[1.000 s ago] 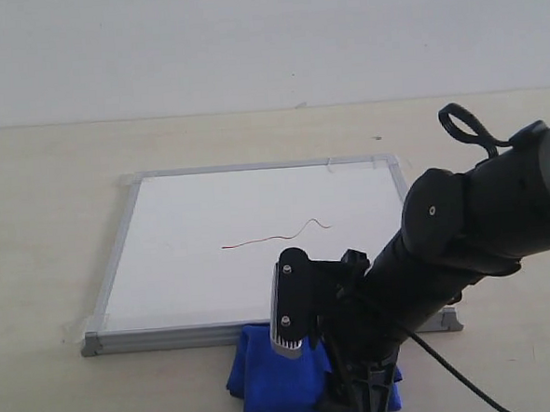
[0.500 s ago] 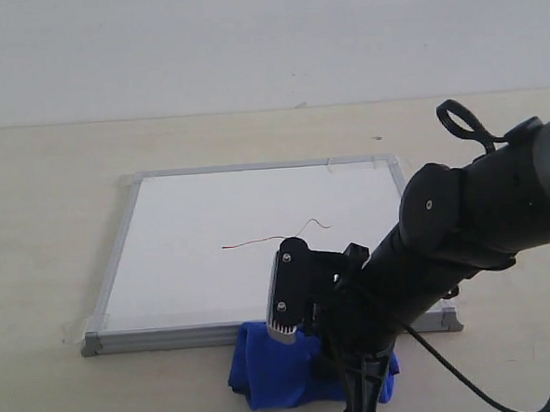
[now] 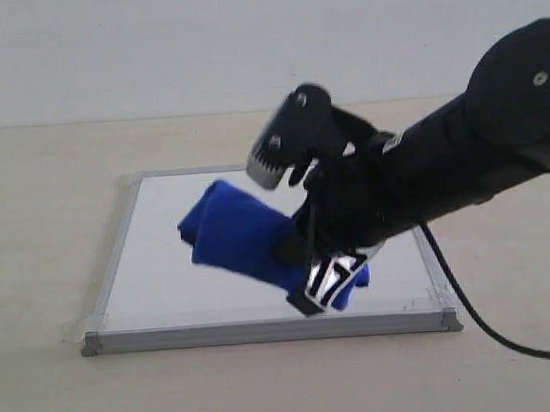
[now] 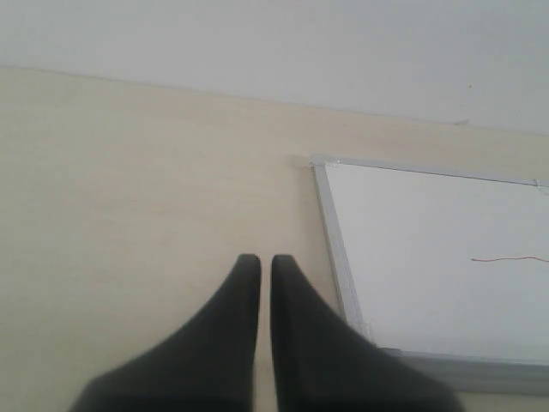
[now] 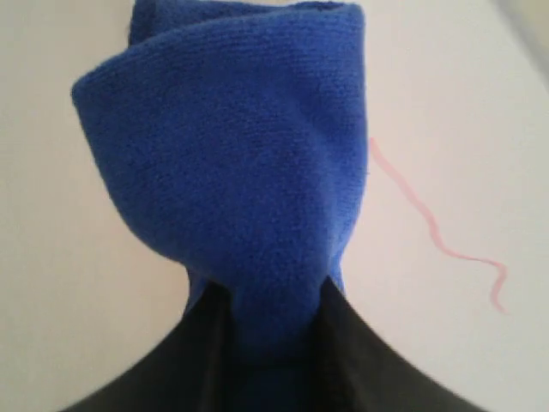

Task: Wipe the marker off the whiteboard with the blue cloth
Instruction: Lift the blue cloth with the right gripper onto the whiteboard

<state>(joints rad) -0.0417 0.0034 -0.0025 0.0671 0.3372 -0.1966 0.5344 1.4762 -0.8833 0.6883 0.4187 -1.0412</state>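
The whiteboard (image 3: 157,269) lies flat on the table, silver-framed. My right gripper (image 3: 294,250) is shut on the blue cloth (image 3: 232,229), which bunches out ahead of the jaws over the middle of the board. In the right wrist view the blue cloth (image 5: 232,163) fills the centre, pinched in the right gripper (image 5: 270,296). The marker (image 5: 429,225) shows as a thin wavy reddish line just beside the cloth; the exterior view hides it behind cloth and arm. My left gripper (image 4: 266,262) is shut and empty over bare table beside the whiteboard (image 4: 429,257), where one end of the marker (image 4: 510,258) shows.
The pale wooden table (image 3: 43,229) surrounds the board, and a white wall (image 3: 153,45) rises behind it. My right arm (image 3: 477,147) reaches in over the board's right side, with its black cable (image 3: 488,328) trailing across the table by the near right corner.
The right gripper has lifted the blue cloth from the table in front of the board and carried it over the board's middle. The marker line is now covered in the exterior view.
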